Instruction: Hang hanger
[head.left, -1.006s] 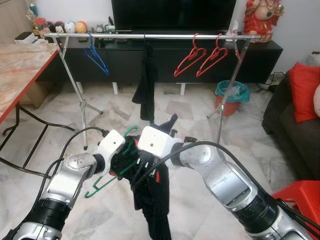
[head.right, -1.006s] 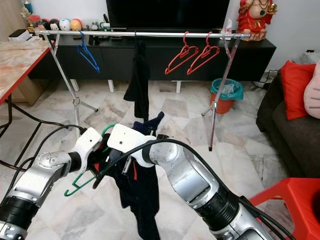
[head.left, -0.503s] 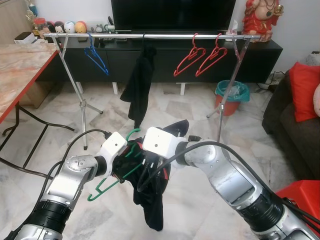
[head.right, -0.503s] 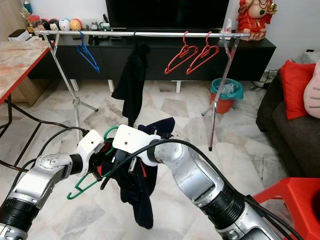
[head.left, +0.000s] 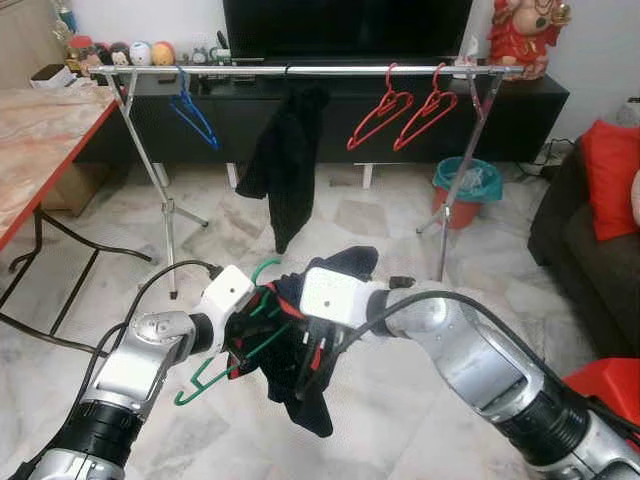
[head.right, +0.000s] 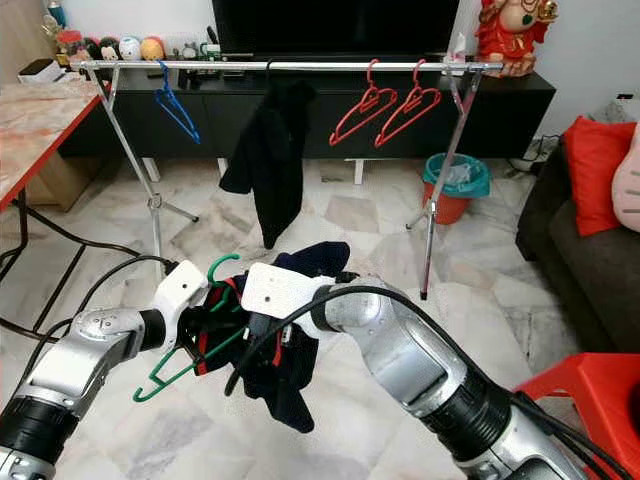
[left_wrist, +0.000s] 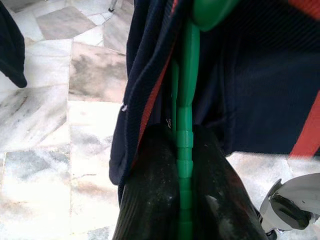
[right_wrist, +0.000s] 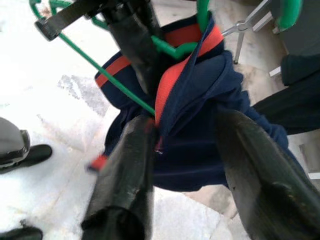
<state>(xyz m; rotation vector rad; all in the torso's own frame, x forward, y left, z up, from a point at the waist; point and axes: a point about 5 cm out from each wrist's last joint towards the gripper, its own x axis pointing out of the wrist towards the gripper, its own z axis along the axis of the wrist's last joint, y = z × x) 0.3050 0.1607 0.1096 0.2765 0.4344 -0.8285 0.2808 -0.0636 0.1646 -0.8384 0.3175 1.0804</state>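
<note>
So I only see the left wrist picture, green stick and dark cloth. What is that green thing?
Observer: A green hanger, pinched shut in the left pincer.
Operator: What is the cloth?
Observer: A navy shirt with red trim, bunched on the hanger.
Operator: Is the other arm helping?
Observer: Yes, the right pincer stands open around the shirt.
Operator: Where does it go?
Observer: A silver rail stands ahead, with red hangers on it.

Pale veined marble floor tiles (head.left: 390, 215) spread below a long black TV cabinet (head.left: 520, 110) at twelve o'clock. A red-edged marble-topped table (head.left: 40, 130) stands at ten o'clock. A dark sofa with a red cushion (head.left: 608, 180) sits at three.
</note>
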